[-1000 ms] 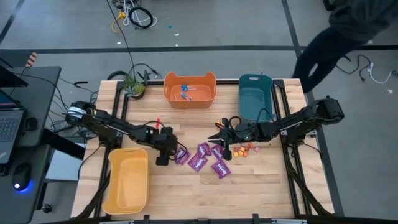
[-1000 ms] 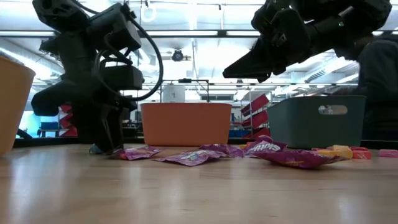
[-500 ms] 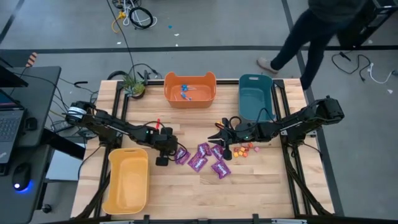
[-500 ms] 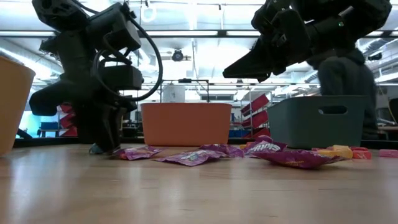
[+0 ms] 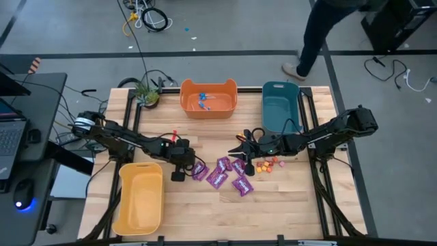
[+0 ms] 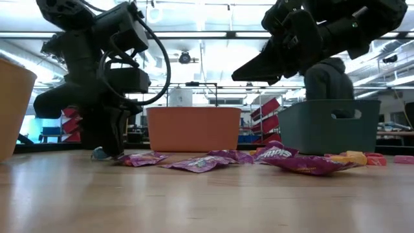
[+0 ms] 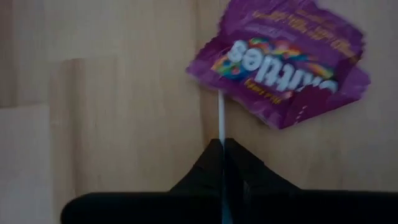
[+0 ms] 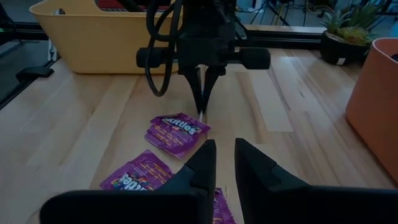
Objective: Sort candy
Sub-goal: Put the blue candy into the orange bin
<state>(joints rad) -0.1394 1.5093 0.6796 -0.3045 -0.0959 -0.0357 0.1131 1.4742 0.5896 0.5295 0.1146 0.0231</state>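
Several purple packets [image 5: 222,171] lie mid-table, with small orange and pink pieces [image 5: 270,164] to their right. My left gripper [image 5: 184,169] stands at the left-most packet [image 7: 286,59], fingers down on the wood, shut on a thin white lollipop stick [image 7: 221,112]. A bluish lump [image 6: 98,154] lies on the table right behind its fingers. My right gripper [image 8: 225,155] hangs above the packets, slightly open, nothing between its fingers. Blue lollipops [image 5: 203,99] lie in the orange bin [image 5: 184,102]. My left gripper pinches the white stick [image 7: 221,134] between its two fingertips, slanting down from the table's left. The stick runs straight ahead from the fingers, and its far end [image 7: 220,93] meets the purple packet's edge. It lies low at the wood; whether it is lifted, I cannot tell.
A yellow bin [image 5: 123,198] stands at the near left, a teal bin [image 5: 280,87] at the far right beside the orange one. A potted plant [image 5: 147,96] sits at the far left corner. A person [image 5: 328,27] walks past beyond the far edge.
My left gripper has shut on the lollipop stick without shifting place. The person behind the table has walked on along the far side.
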